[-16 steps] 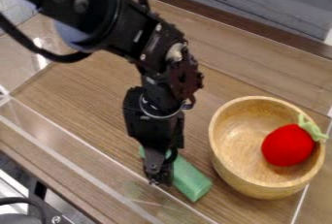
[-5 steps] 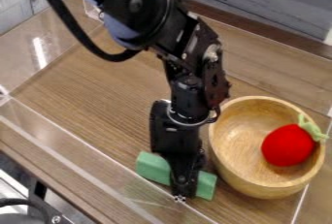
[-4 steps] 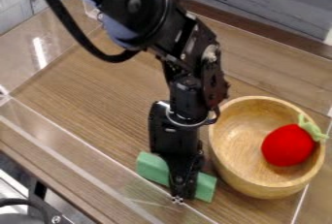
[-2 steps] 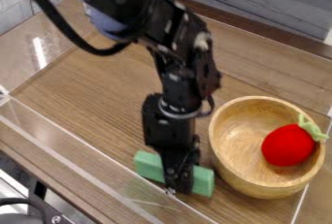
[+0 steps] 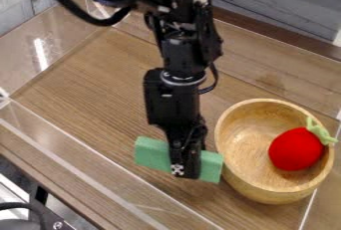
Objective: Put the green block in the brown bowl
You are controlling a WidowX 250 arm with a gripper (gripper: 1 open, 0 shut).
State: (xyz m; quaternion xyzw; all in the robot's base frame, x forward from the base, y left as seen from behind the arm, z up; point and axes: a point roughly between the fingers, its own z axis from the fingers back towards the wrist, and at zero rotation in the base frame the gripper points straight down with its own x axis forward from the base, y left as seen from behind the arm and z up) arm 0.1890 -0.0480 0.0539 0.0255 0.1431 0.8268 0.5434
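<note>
The green block, a flat mint-green bar, hangs a little above the wooden table, just left of the brown bowl. My gripper comes straight down over the middle of the bar and is shut on it, with green showing on both sides of the dark fingers. The bar's right end nearly reaches the bowl's near-left rim. The bowl is a round, light tan wooden one with a thick rim, at the right of the camera view.
A red fruit-like ball with a green stalk lies inside the bowl, toward its right side. A clear plastic wall runs along the table's front-left edge. The dark arm rises toward the top of the view.
The gripper has closed on the green block and lifted it off the table, moving up and slightly left. The arm has straightened more upright. Bowl and red ball have not moved.
</note>
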